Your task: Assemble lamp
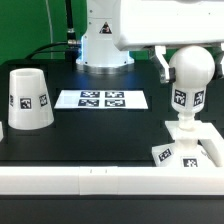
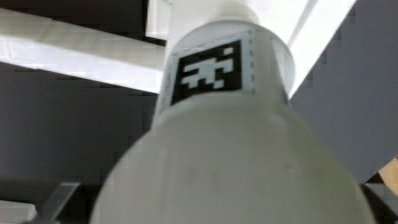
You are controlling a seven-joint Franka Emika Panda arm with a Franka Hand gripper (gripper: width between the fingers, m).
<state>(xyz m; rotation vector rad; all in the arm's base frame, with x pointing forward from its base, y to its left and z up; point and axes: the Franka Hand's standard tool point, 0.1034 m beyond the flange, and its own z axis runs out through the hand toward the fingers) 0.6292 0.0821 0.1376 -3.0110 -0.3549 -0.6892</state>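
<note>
Clearly the step in hand is seating the bulb [image 1: 189,72] in the base [image 1: 188,154], which lies on the tabletop [image 1: 100,135] at the exterior view's right, just behind the white front rail [image 1: 90,181]. The bulb stands upright with its foot in the base. The end effector [image 1: 167,60] is at the bulb's round head, one dark finger showing beside it. The wrist view is filled by the bulb's tagged neck, and the fingers are closed on the bulb.

To do this well, I judge the bulb's axis should be kept plumb over the base while turning, without side push (a tilt could cross the seat or drag the base).

The base is carrying just the bulb, which the gripper also holds. The shade [image 1: 27,100] stands well apart, wide mouth down, inside partly visible through the open top. The marker board [image 1: 100,100] lies between them, farther back.
</note>
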